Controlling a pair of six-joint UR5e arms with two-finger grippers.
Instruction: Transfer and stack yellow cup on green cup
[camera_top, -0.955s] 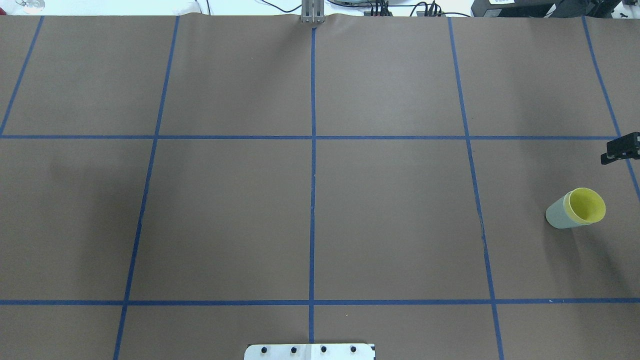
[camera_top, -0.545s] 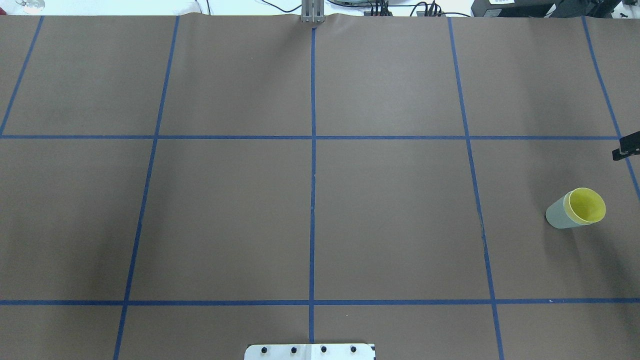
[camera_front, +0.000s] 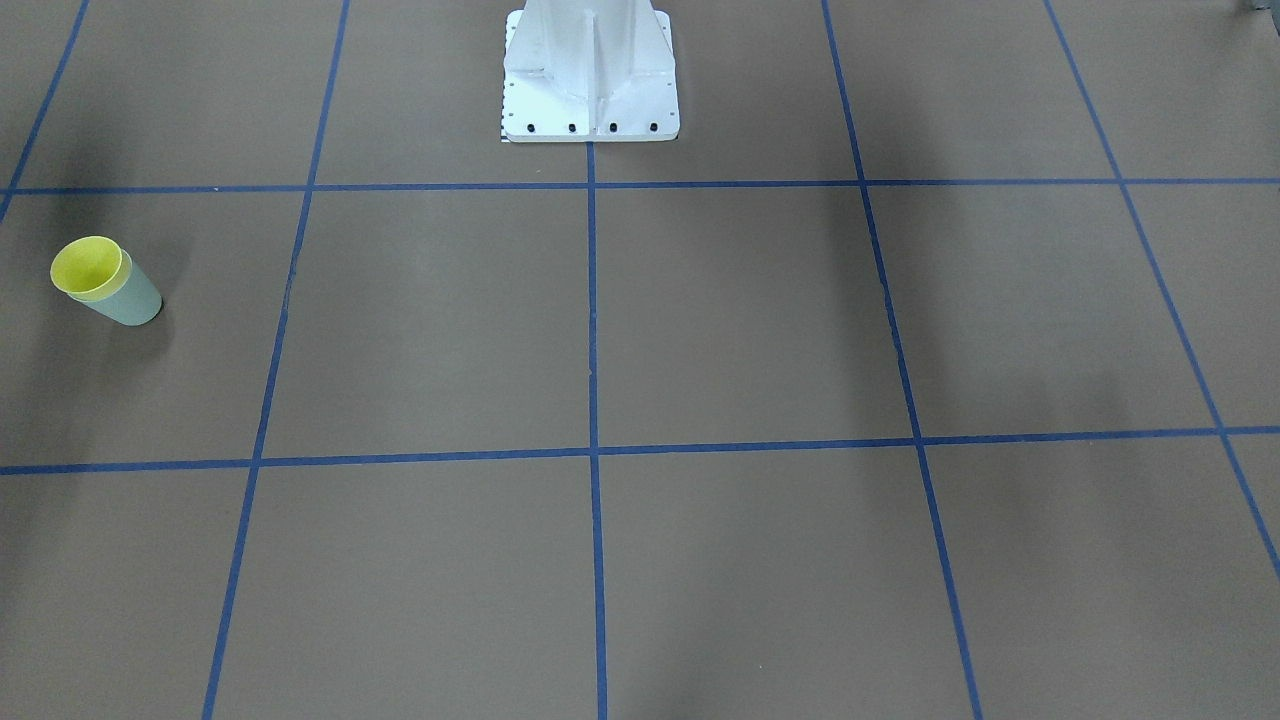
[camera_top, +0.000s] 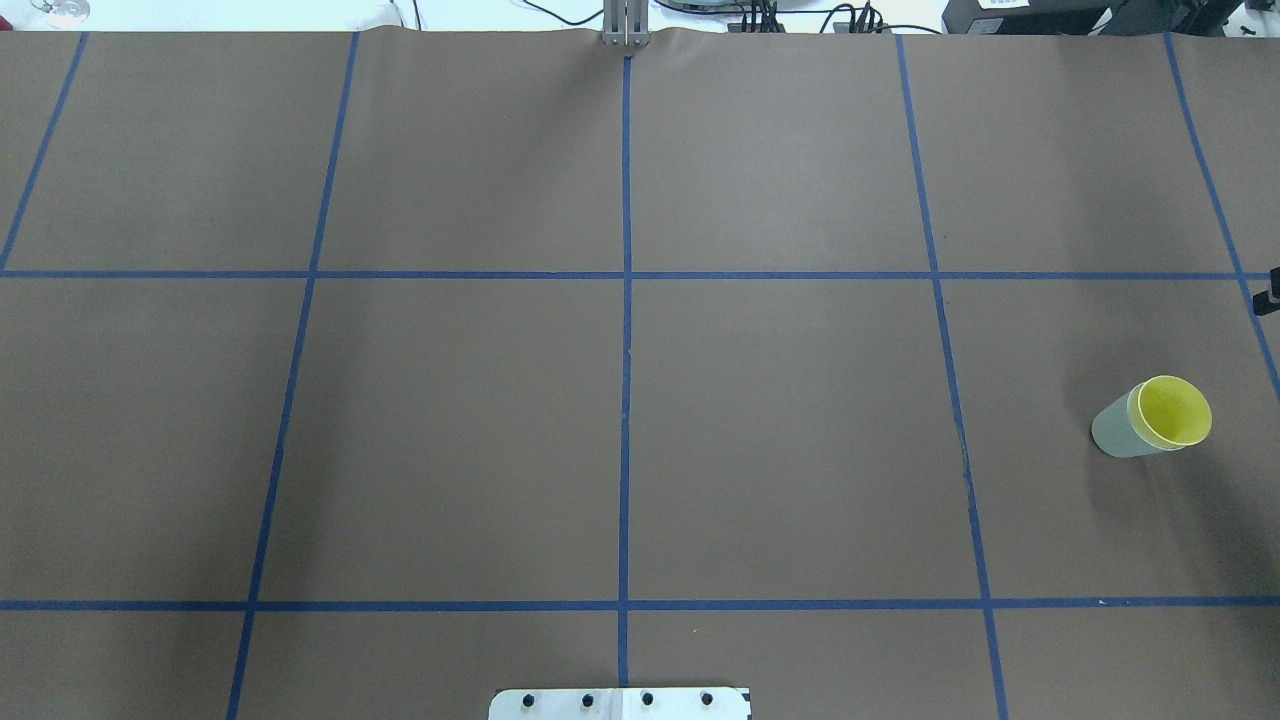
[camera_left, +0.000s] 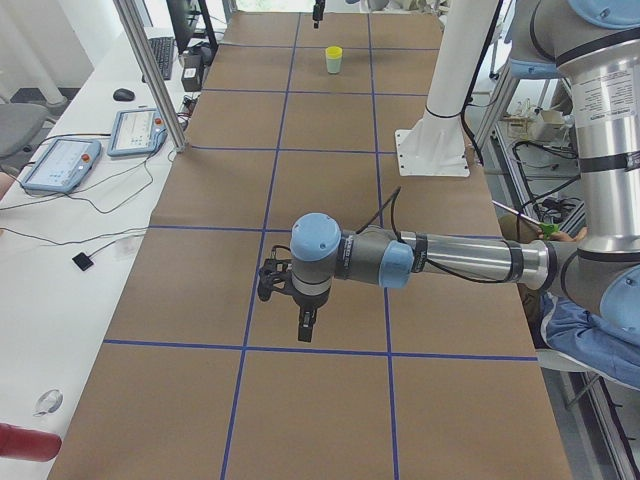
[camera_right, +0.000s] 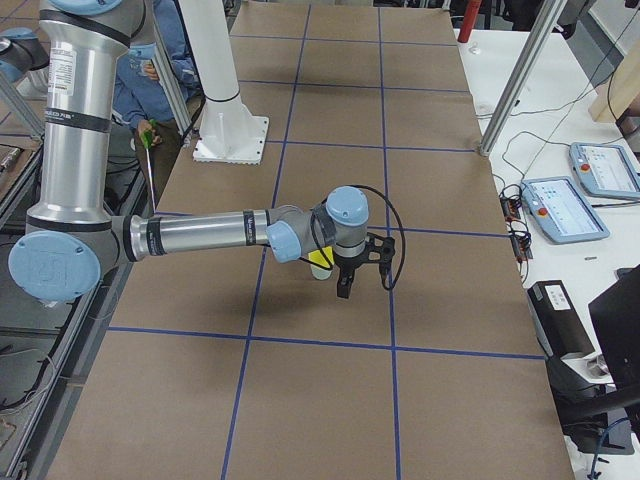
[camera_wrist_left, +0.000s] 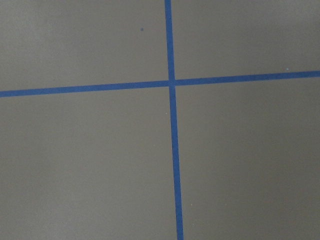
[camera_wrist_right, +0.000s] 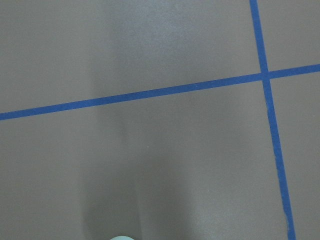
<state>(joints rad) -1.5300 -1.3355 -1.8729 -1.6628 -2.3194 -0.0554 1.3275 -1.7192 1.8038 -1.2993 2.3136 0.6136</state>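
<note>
The yellow cup (camera_top: 1172, 410) sits nested inside the green cup (camera_top: 1115, 432), at the right side of the table. The pair also shows in the front-facing view, yellow cup (camera_front: 88, 265) in green cup (camera_front: 135, 303), standing free. My right gripper (camera_right: 365, 278) hovers above and beside the cups, fingers apart and empty; only a sliver of it (camera_top: 1270, 298) shows at the overhead view's right edge. My left gripper (camera_left: 305, 325) hangs over the table's left part, far from the cups. It shows only in the left side view, so I cannot tell if it is open or shut.
The table (camera_top: 620, 400) is covered in brown paper with a blue tape grid. The white robot base (camera_front: 590, 70) stands at the near middle edge. Tablets, cables and a frame post (camera_left: 150, 70) lie beyond the far edge.
My right gripper has moved rightward, away from the cups, and almost left the overhead view. The nested cups have not moved.
</note>
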